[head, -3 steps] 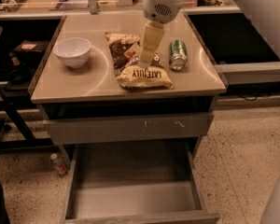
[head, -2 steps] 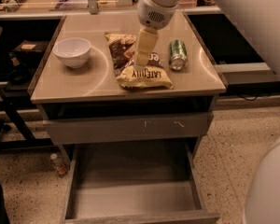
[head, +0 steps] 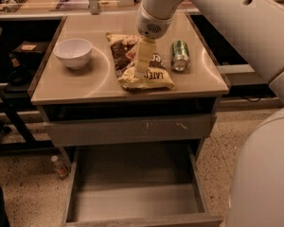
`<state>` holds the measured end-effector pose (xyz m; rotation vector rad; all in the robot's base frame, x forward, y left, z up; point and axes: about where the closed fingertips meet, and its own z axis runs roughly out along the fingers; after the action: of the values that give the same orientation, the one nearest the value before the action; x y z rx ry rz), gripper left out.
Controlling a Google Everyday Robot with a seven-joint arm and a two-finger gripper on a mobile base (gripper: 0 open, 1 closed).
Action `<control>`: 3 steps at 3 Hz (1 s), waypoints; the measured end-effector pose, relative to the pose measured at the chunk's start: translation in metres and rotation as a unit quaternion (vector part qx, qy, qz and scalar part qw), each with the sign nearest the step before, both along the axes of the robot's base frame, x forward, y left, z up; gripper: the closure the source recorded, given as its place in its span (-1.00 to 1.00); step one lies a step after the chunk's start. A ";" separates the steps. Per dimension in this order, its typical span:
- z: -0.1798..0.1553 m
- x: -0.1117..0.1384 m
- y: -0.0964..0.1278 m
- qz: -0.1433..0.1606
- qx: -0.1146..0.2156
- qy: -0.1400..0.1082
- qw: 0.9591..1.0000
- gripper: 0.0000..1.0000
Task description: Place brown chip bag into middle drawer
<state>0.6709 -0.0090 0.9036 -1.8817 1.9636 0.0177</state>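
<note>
The brown chip bag (head: 153,79) lies flat on the cabinet top, between the white bowl and the green can, its "LATE" print facing the front edge. My gripper (head: 142,66) hangs from the white arm at a slant over the middle of the bag, at or just above its surface, and hides part of it. The middle drawer (head: 132,200) is pulled open below the cabinet front; its flat grey floor holds nothing.
A white bowl (head: 73,52) stands left of the bag. A green can (head: 180,55) lies right of it. A closed drawer front with pale scratch marks (head: 132,129) sits above the open drawer. My white arm fills the right side of the view.
My gripper has moved left and down, from above the bag's right edge to over the bag's middle. The bag, bowl and can have not moved.
</note>
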 end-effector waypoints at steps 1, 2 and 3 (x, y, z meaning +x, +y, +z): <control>-0.017 0.008 -0.002 0.003 0.000 0.000 1.000 -1.00; -0.034 0.013 -0.007 -0.002 0.006 0.006 1.000 -1.00; -0.048 0.019 -0.007 0.001 0.009 0.010 1.000 -1.00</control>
<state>0.6897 -0.0164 0.8561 -1.8781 1.9682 0.0538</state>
